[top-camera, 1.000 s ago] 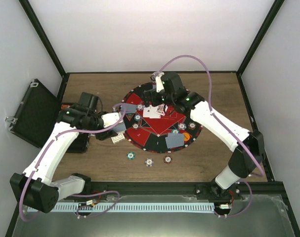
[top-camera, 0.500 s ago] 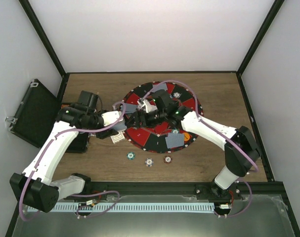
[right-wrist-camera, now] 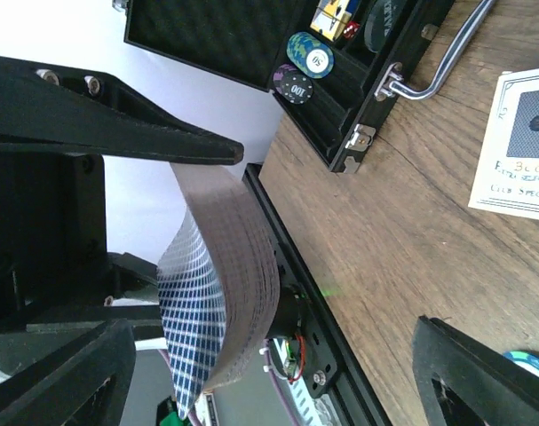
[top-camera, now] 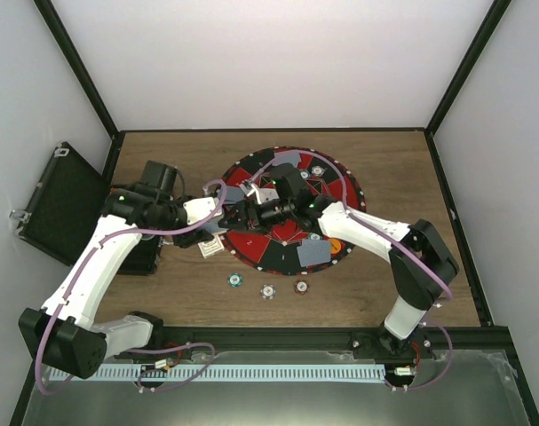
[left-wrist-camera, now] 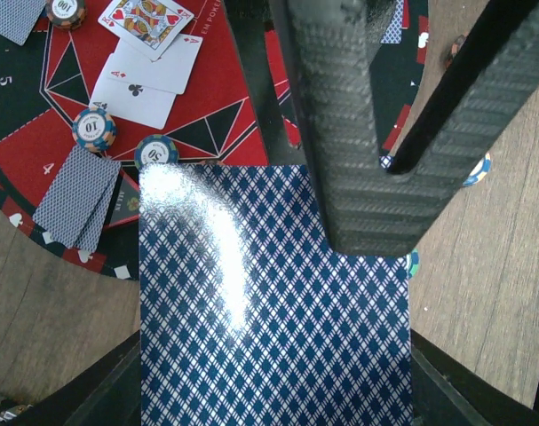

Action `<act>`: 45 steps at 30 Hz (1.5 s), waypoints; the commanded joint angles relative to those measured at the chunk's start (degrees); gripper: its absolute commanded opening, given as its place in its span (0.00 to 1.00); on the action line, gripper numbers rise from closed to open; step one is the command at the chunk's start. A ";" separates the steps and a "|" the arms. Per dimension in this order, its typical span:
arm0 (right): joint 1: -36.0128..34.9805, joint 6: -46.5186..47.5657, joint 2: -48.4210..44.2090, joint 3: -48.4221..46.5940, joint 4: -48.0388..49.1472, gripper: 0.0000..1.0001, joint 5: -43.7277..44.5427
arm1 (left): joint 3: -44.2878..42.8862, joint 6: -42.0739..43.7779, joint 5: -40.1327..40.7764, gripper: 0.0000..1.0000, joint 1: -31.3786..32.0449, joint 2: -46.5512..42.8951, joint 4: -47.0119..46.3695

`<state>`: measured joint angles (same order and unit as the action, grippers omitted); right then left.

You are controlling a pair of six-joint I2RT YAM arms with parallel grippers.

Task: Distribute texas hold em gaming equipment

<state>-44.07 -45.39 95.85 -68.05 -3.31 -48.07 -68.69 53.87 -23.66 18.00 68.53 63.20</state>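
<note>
Left claw (left-wrist-camera: 278,386) clamped on the deck of cards (left-wrist-camera: 251,337), one finger on each side edge. Deck held in the air over the rim of the mat (left-wrist-camera: 38,155), part above bare worktop (left-wrist-camera: 509,266)

Right claw (right-wrist-camera: 276,333) wide open, holding nothing. From the left wrist view one of its two ribbed fingers (left-wrist-camera: 358,124) reaches in over the deck's far end, the other beneath it; the upper one looks to lie on or just above the top card, contact can't be told

Handling, judged:
- cards light, thin and glossy (strong glare on the top back), so slippery and prone to slide over one another
- stack flexes: it bows edge-on in the right wrist view
- best hold is the free far edge or a corner of the top card, away from the left claw's fingers
- shallow, gentle pinch; a deep bite likely drags several cards or fans the deck

Already on the mat: face-up cards (left-wrist-camera: 145,80), a face-down pair (left-wrist-camera: 74,195), chips (left-wrist-camera: 94,130). More chips (right-wrist-camera: 305,67) sit in the open case (right-wrist-camera: 216,35)
</note>
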 commanded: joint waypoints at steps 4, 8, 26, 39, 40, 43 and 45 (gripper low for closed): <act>-0.44 -2.92 5.03 -4.45 4.42 0.84 -4.18 | -1.30 -0.35 -1.62 0.07 0.11 -0.23 0.39; -0.53 -3.17 6.71 -5.51 4.93 0.81 -5.09 | -1.27 0.07 -1.82 0.07 0.10 -0.32 1.15; 0.83 -7.88 11.25 -5.68 10.80 0.67 -8.19 | -1.90 0.45 -3.49 0.07 0.08 -0.39 3.23; 4.08 -0.19 7.74 -2.61 0.48 0.51 -2.15 | -2.90 0.62 -4.20 0.06 0.10 -0.33 3.99; 4.27 0.12 7.45 -2.55 -0.03 0.50 -1.90 | -2.94 0.61 -4.26 0.06 0.08 -0.30 3.97; 5.13 0.43 6.56 -1.91 -0.72 0.45 -1.78 | -3.20 0.54 -4.35 0.06 0.11 -0.13 3.99; 5.60 -0.03 5.63 -1.30 -0.31 0.41 -1.87 | -3.38 0.52 -4.38 0.06 0.06 -0.08 3.92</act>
<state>-41.15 -46.02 102.65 -71.24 1.19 -55.48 -69.04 53.93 -24.40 17.98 69.19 66.11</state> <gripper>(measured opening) 0.440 0.612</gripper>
